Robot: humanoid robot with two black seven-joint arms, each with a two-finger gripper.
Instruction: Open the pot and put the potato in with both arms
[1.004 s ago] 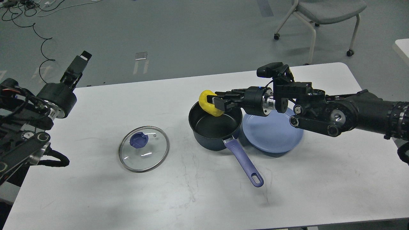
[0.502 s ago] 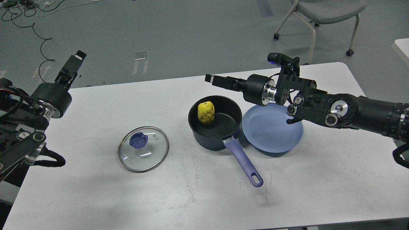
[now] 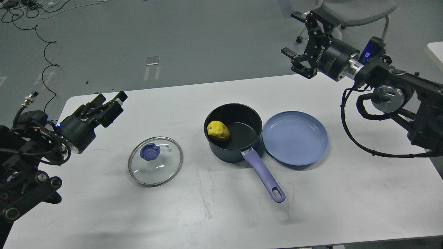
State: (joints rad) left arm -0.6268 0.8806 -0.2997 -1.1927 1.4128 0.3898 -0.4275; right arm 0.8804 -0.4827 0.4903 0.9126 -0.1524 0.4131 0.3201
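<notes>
Grey floor, loose cables, wheeled chair behind.

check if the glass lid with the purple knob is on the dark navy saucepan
No, the glass lid with the purple knob lies flat on the white table, left of the open dark navy saucepan, apart from it.

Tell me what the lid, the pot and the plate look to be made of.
The lid: clear glass, since the table shows through it, with a shiny metal rim and a matte purple knob, probably plastic. The pot: likely metal, dark navy outside, with a dull black inside like a non-stick coating. The plate: smooth light blue, plastic or glazed ceramic; unclear which.
</notes>
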